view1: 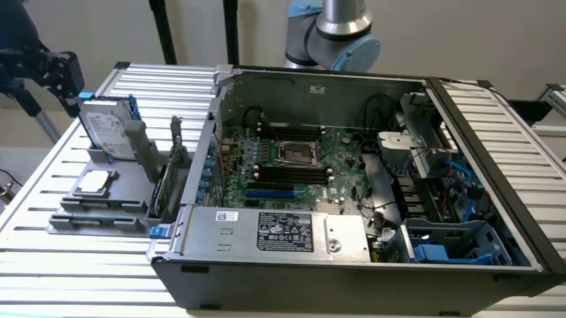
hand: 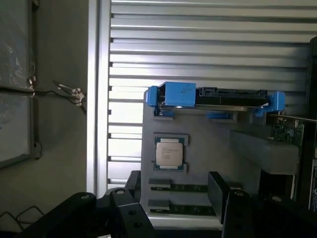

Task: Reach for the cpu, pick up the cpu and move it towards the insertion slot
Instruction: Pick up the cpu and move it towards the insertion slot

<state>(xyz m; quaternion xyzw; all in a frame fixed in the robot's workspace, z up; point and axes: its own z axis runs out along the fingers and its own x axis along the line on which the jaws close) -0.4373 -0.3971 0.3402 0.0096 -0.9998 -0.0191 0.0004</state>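
The cpu [view1: 95,183] [hand: 169,152], a small square chip with a silver top, lies flat in a recess of the grey holder [view1: 124,199] at the exterior view's left, outside the computer case. The insertion slot [view1: 296,154] is the square socket with a metal frame on the green board inside the open case. My black gripper [view1: 52,71] hangs high at the exterior view's far left, well apart from the cpu. In the wrist view its fingers [hand: 219,191] stand apart, open, with nothing between them.
A silver hard drive in a blue frame [view1: 108,132] [hand: 218,97] stands upright on the holder beside the cpu. Memory sticks [hand: 178,188] lie on the cpu's other side. The open computer case [view1: 354,265] has a tall side wall between holder and socket. The slatted metal table [view1: 53,265] carries everything.
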